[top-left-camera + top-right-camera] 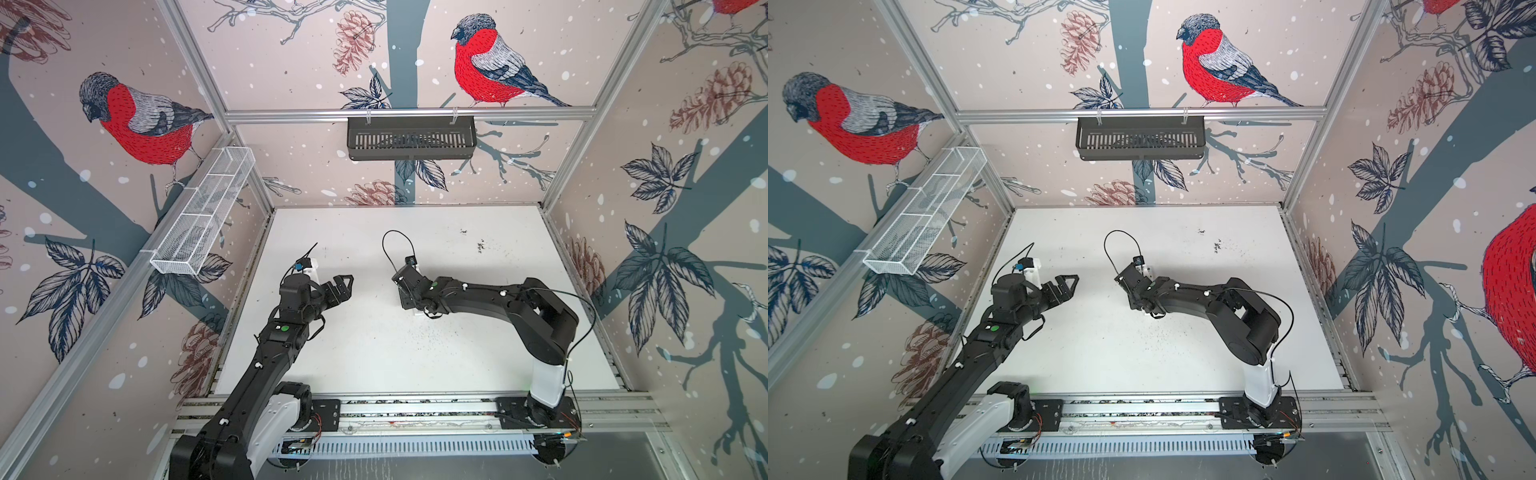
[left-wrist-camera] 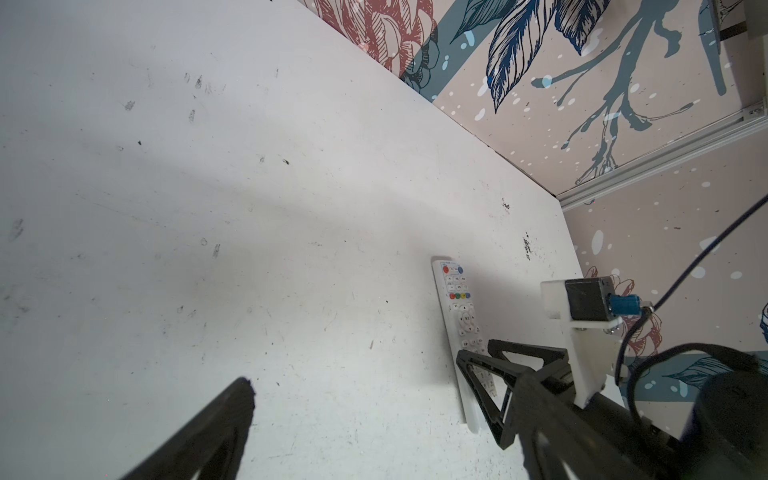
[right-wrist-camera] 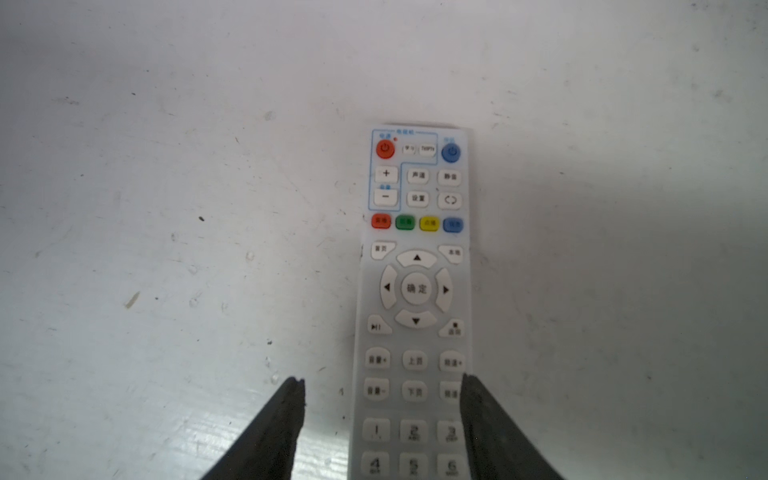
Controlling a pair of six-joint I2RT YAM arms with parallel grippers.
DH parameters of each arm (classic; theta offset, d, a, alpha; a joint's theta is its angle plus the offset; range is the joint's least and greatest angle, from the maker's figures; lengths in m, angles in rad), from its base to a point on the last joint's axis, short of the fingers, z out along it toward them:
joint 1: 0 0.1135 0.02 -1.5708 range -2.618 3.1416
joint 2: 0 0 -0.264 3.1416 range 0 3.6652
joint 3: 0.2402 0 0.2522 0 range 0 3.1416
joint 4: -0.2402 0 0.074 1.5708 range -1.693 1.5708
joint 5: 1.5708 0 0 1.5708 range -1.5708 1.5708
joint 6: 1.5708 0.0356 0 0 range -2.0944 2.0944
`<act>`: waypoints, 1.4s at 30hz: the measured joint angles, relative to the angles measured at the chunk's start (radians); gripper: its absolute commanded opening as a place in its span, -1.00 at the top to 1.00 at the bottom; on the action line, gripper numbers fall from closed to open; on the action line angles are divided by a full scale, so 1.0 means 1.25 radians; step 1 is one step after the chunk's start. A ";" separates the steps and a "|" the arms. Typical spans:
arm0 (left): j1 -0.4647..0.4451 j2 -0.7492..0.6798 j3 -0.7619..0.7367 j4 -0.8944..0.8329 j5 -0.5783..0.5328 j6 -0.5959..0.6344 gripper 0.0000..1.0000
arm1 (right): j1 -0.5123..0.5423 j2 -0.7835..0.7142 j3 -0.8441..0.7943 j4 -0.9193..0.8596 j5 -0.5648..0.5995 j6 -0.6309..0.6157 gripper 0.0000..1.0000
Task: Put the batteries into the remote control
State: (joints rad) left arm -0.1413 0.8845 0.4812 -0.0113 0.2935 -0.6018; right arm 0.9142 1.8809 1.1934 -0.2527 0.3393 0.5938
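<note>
White table (image 3: 166, 166), remote control (image 3: 415, 286) face-up

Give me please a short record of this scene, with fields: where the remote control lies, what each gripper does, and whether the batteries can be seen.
remote control: flat on the white table, buttons up
remote's back: hidden, facing the table
right gripper: open, low over the remote, one finger on each side, not clamping it
left gripper: open, empty, above the table, apart from the remote
batteries: not seen in any view
</note>
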 measured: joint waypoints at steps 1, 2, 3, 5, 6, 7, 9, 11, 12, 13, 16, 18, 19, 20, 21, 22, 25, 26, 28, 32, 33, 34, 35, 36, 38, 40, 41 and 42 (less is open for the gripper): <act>0.000 0.005 0.000 0.000 0.004 0.000 -0.94 | -0.005 -0.019 -0.012 0.002 -0.008 -0.004 -0.43; 0.000 0.010 0.000 0.002 0.011 0.000 -0.94 | -0.012 -0.038 -0.024 0.007 -0.017 -0.012 -0.47; 0.000 0.019 0.000 0.005 0.019 0.000 -0.94 | -0.021 -0.063 -0.042 0.019 -0.028 -0.018 -0.56; 0.000 0.034 0.004 0.006 0.036 0.000 -0.94 | -0.038 -0.117 -0.085 0.039 -0.052 -0.042 -0.74; 0.000 0.042 0.008 0.006 0.038 0.000 -0.94 | -0.051 -0.147 -0.109 0.049 -0.069 -0.059 -0.90; 0.000 0.051 0.014 0.006 0.038 0.000 -0.94 | -0.067 -0.176 -0.132 0.059 -0.089 -0.075 -0.99; 0.000 0.069 0.027 0.006 0.037 0.001 -0.94 | -0.104 -0.228 -0.169 0.067 -0.112 -0.114 -0.99; -0.003 0.089 0.043 0.005 0.033 0.009 -0.94 | -0.146 -0.272 -0.200 0.074 -0.125 -0.136 -0.99; -0.006 0.099 0.052 0.005 0.029 0.021 -0.94 | -0.174 -0.296 -0.217 0.077 -0.128 -0.156 -0.99; -0.011 0.107 0.063 0.002 0.011 0.030 -0.94 | -0.204 -0.317 -0.232 0.081 -0.135 -0.172 -0.99; -0.027 0.114 0.083 0.002 -0.075 0.071 -0.94 | -0.294 -0.366 -0.270 0.102 -0.151 -0.227 -0.99; -0.031 0.111 0.081 0.005 -0.137 0.093 -0.94 | -0.348 -0.391 -0.292 0.129 -0.153 -0.258 -0.99; -0.031 0.105 0.074 0.013 -0.173 0.108 -0.94 | -0.369 -0.399 -0.302 0.147 -0.156 -0.276 -0.99; -0.031 0.099 0.066 0.023 -0.202 0.114 -0.94 | -0.385 -0.402 -0.309 0.164 -0.157 -0.292 -0.99; -0.031 0.087 0.049 0.043 -0.244 0.126 -0.94 | -0.402 -0.402 -0.315 0.184 -0.157 -0.309 -0.99; -0.032 0.072 0.023 0.067 -0.294 0.135 -0.94 | -0.417 -0.398 -0.321 0.203 -0.155 -0.320 -0.99; -0.032 0.031 -0.063 0.142 -0.414 0.175 -0.94 | -0.453 -0.384 -0.354 0.277 -0.129 -0.357 -0.99; -0.032 0.021 -0.091 0.167 -0.449 0.188 -0.94 | -0.463 -0.382 -0.369 0.303 -0.121 -0.369 -0.99; -0.032 0.008 -0.140 0.216 -0.516 0.220 -0.94 | -0.490 -0.378 -0.408 0.360 -0.116 -0.384 -0.99; -0.031 0.027 -0.182 0.314 -0.617 0.270 -0.94 | -0.558 -0.376 -0.465 0.466 -0.117 -0.396 -0.99; -0.031 0.042 -0.189 0.341 -0.633 0.282 -0.94 | -0.576 -0.378 -0.477 0.492 -0.121 -0.395 -0.99; -0.031 0.057 -0.199 0.368 -0.645 0.295 -0.94 | -0.593 -0.381 -0.492 0.519 -0.125 -0.393 -0.99; -0.031 0.075 -0.209 0.396 -0.655 0.304 -0.94 | -0.604 -0.386 -0.504 0.540 -0.126 -0.393 -0.99; -0.031 0.098 -0.220 0.429 -0.660 0.316 -0.94 | -0.615 -0.393 -0.519 0.567 -0.127 -0.392 -0.99; -0.031 0.156 -0.239 0.496 -0.668 0.336 -0.94 | -0.630 -0.405 -0.549 0.616 -0.131 -0.388 -0.99; -0.031 0.220 -0.227 0.518 -0.678 0.348 -0.93 | -0.640 -0.418 -0.582 0.671 -0.136 -0.384 -0.99; -0.030 0.243 -0.209 0.520 -0.679 0.354 -0.93 | -0.643 -0.425 -0.593 0.685 -0.136 -0.376 -0.99; -0.029 0.266 -0.189 0.534 -0.679 0.356 -0.93 | -0.646 -0.429 -0.602 0.704 -0.136 -0.370 -0.99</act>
State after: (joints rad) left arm -0.1780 1.2163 0.2455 0.6567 -0.5556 -0.1574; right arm 0.1062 1.3441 0.4416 0.6277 0.1688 0.1310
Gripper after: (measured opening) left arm 0.966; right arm 0.995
